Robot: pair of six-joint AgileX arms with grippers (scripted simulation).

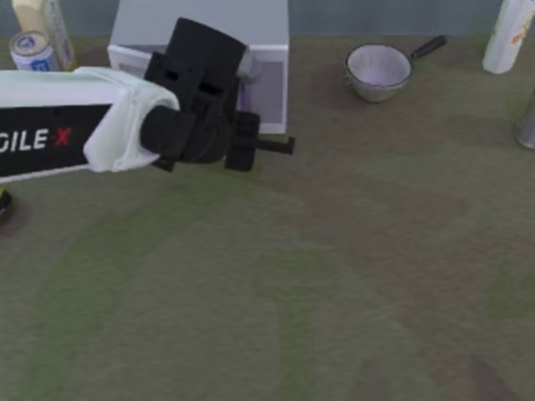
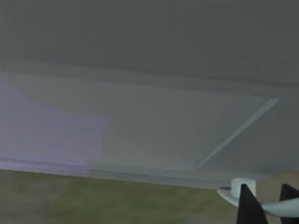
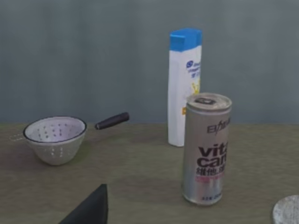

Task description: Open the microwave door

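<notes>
At table's back left: microwave (image 1: 201, 33), silver-grey box, front facing the table.
Left arm: reaches in from the left, wrist right over the microwave's front.
Door (image 2: 154, 126): fills the left wrist view, grey window, white frame along its lower edge.
Left gripper (image 2: 266, 205): dark fingertips (image 2: 247, 205) straddle a pale handle piece (image 2: 243, 189); closed or not, can't tell.
Right gripper (image 3: 91, 207): only a dark tip visible, finger state unclear.
Right side: white strainer (image 1: 379, 70), white bottle (image 1: 510, 33), silver can (image 3: 205, 149).

Left arm (image 1: 58, 134) stretched in from nine o'clock toward eleven, white forearm level, black wrist bent toward twelve. Left gripper (image 1: 284, 146) at its end, jaws pointing toward three o'clock, narrowly parted. Right arm out of the top view; only a dark corner of right gripper (image 3: 91, 207) visible.
</notes>
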